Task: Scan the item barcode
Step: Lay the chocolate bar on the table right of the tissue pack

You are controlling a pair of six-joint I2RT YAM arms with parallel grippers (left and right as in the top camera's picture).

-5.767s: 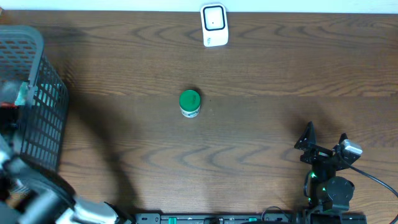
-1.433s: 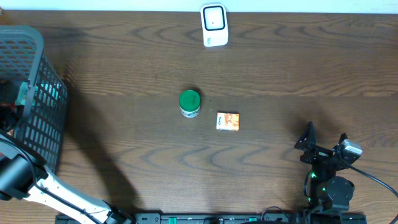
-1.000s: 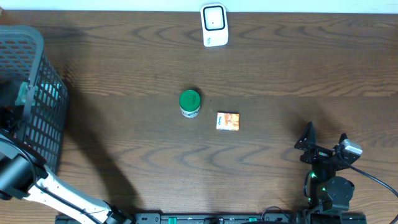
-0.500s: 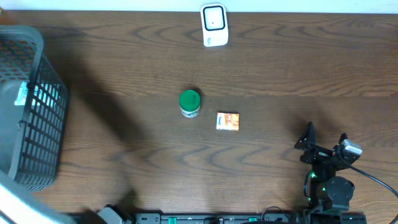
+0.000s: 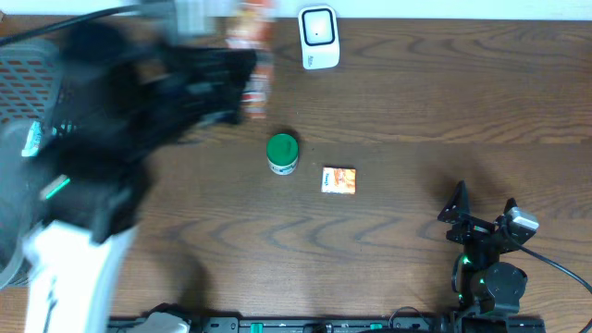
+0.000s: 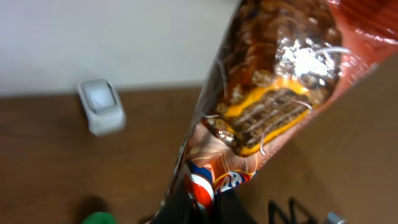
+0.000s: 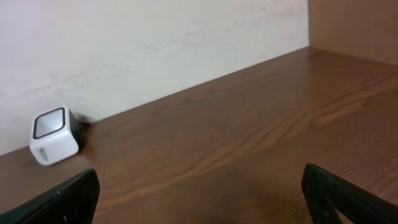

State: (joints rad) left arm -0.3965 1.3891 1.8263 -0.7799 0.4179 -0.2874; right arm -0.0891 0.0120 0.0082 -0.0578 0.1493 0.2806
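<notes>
Red snack packet has just swung in near the scanner, left hand clamped shut on it; right hand idles, wide open. Setting the packet down on the table looks imminent.

The right half of the table is bare wood – wide room from the right gripper at the near edge up to the scanner at the far edge. In the middle a green-lidded jar and a small box stand near each other. The left arm with its snack bag fills the far left, just beside the scanner, and the basket closes the left edge.
</notes>
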